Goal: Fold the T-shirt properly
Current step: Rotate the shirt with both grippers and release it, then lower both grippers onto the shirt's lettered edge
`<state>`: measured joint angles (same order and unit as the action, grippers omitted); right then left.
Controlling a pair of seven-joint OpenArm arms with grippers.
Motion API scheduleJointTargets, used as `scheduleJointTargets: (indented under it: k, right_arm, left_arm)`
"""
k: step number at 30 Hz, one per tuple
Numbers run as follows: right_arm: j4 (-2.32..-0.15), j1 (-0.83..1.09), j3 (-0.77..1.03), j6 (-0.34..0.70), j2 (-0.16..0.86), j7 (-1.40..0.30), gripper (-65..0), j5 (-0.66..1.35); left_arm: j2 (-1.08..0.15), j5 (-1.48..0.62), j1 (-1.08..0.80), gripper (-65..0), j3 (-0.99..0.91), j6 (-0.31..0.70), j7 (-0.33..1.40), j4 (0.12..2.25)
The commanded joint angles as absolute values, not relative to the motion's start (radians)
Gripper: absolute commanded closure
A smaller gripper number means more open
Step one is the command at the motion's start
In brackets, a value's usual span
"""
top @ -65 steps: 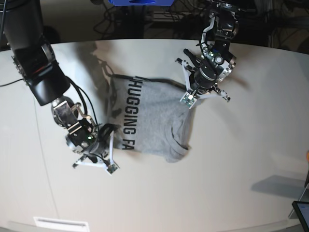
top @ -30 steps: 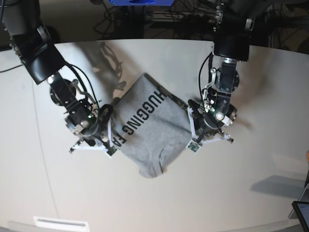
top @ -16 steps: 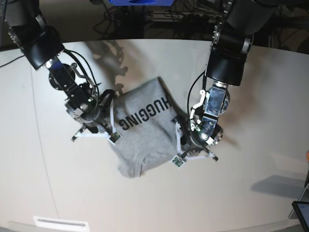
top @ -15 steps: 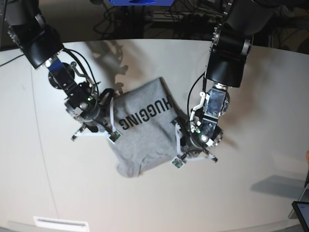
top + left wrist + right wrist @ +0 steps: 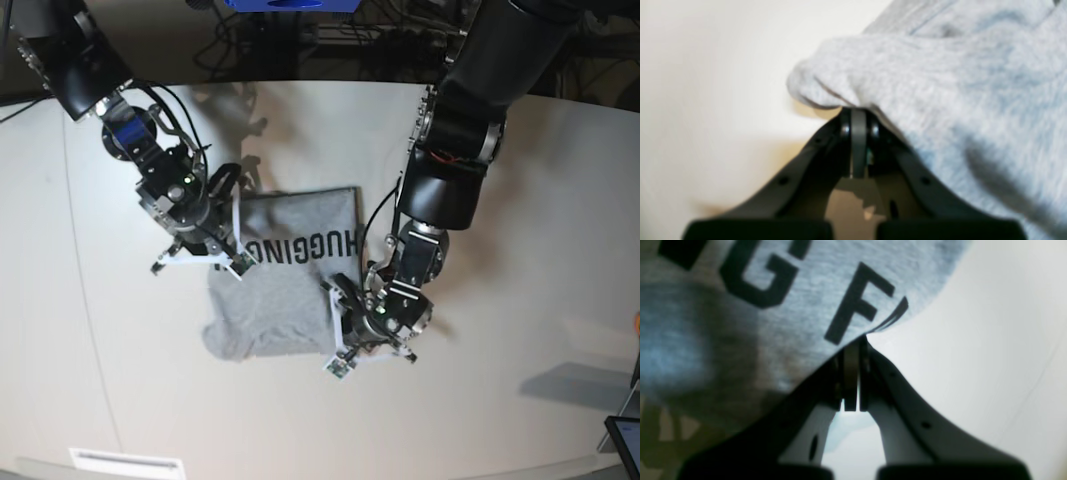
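The grey T-shirt (image 5: 275, 300) lies folded on the white table (image 5: 520, 300), its black "HUGGING" lettering (image 5: 300, 246) running upside down along the far part. My right gripper (image 5: 236, 262) is at the shirt's left edge and, in the right wrist view, my right gripper (image 5: 853, 343) is shut on the cloth edge beside the letter F (image 5: 857, 303). My left gripper (image 5: 338, 352) is at the shirt's near right corner. Seen from the left wrist, my left gripper (image 5: 858, 115) is shut on a bunched fold of the plain grey T-shirt (image 5: 940, 83).
Cables and a blue object (image 5: 290, 5) lie beyond the table's far edge. A dark screen corner (image 5: 625, 440) shows at the lower right, and a white label strip (image 5: 125, 462) at the near left edge.
Both arms have swung the shirt round: the left gripper came from the back right to the near middle, the right gripper moved away from the front edge. The lettering now runs upside down.
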<state>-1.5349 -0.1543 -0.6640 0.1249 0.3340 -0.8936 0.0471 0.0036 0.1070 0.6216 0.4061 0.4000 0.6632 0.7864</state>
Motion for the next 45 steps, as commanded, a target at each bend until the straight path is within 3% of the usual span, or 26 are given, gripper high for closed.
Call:
scheduleJointTargets:
  k: [1, 13, 21, 28, 32, 38, 45]
  right_arm:
    - [-1.521, -0.107, -0.682, 0.193, 0.335, -1.024, 0.0, 0.163]
    - [-1.541, -0.081, -0.680, 0.193, 0.340, -1.023, 0.0, 0.163]
    - [-1.538, -0.099, -0.680, 0.191, 0.363, -1.015, 0.0, 0.163]
    - [-1.501, -0.150, -0.679, 0.186, 0.364, -1.010, 0.0, 0.162]
    - [-1.532, -0.147, -0.556, 0.062, 0.361, -0.949, 0.0, 0.162]
    - [-1.584, -0.139, -0.392, 0.012, 0.361, -0.880, 0.0, 0.162]
    - [-1.793, -0.033, -0.252, 0.015, 0.355, -0.788, 0.0, 0.162]
  left_arm:
    - [0.028, 0.091, 0.642, -0.8, 0.410, 0.423, 0.665, 0.763]
    - [0.062, 0.091, 0.674, -0.7, 0.410, 0.423, 0.613, 0.687]
    - [-0.039, 0.090, 0.673, -0.3, 0.403, 0.423, 0.627, 0.731]
    - [-0.156, 0.087, 0.585, -0.3, 0.395, 0.423, 0.792, 1.087]
    - [-0.219, 0.079, 0.507, -0.3, 0.367, 0.423, 0.875, 1.331]
    - [-0.220, 0.079, 0.285, -0.3, 0.125, 0.423, 0.863, 1.609]
    - [-0.228, 0.090, -0.030, -0.3, -0.090, 0.423, 0.641, 1.831]
